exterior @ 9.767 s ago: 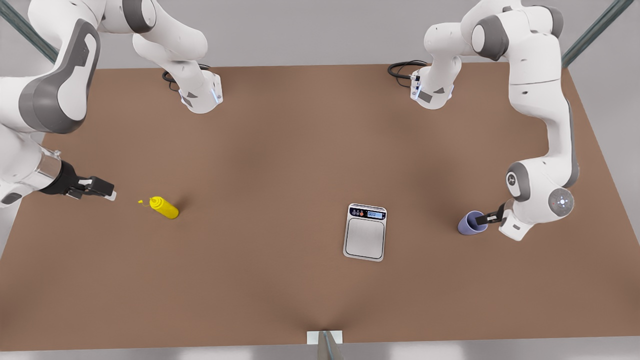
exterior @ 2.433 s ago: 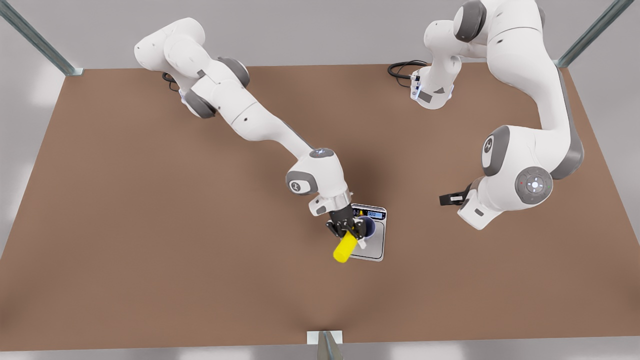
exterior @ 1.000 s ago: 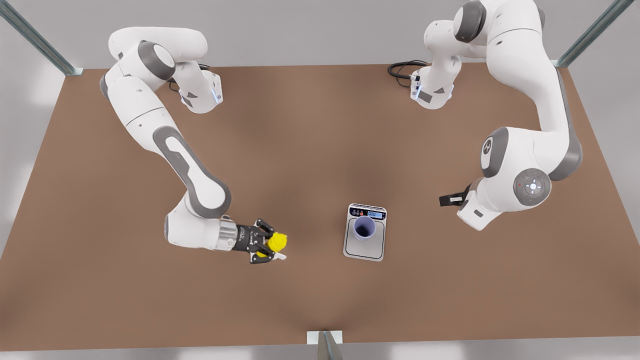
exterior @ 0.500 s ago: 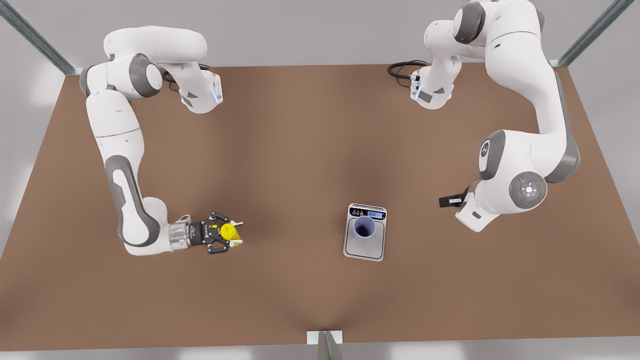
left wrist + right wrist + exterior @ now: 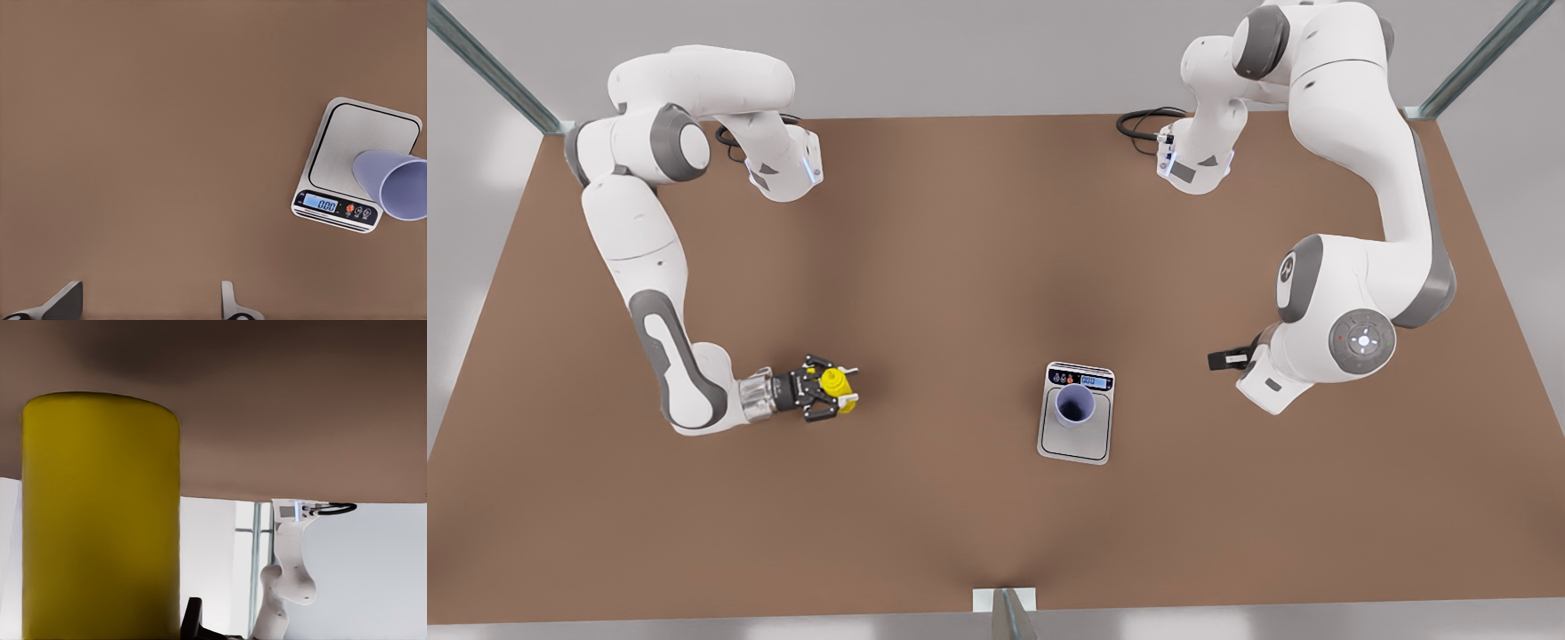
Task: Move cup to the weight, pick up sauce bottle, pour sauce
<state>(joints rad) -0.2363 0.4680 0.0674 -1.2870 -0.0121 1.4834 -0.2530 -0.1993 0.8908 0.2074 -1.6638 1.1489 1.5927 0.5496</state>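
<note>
The cup (image 5: 1075, 404) stands upright on the scale (image 5: 1083, 445), on the half of the steel plate nearest the display strip, and nothing is touching it. In your left wrist view the cup (image 5: 393, 183) sits on the scale (image 5: 347, 137) the same way, with its rim reaching past the plate's edge.

The sauce bottle (image 5: 837, 385) is well apart from it, toward the front view's left. It is upright with the nozzle up, clasped across its body by the right gripper (image 5: 832, 395), whose fingers are closed against its sides. Your right wrist view gives you the yellow bottle wall (image 5: 100, 520) at very close range; I cannot tell whether its base touches the table (image 5: 978, 249).

The left gripper (image 5: 1224, 357) waits near the scale on the front view's right. Its fingers (image 5: 67, 303) are spread wide and hold nothing.

Watch for these:
- If you let go while the bottle is tilted or off the table, it will likely topple and roll (it is a smooth cylinder).
- If you bring it to the cup, a low approach could clip the light cup and push it off the plate.
- A hard squeeze could send sauce out before the nozzle is over the cup.
</note>
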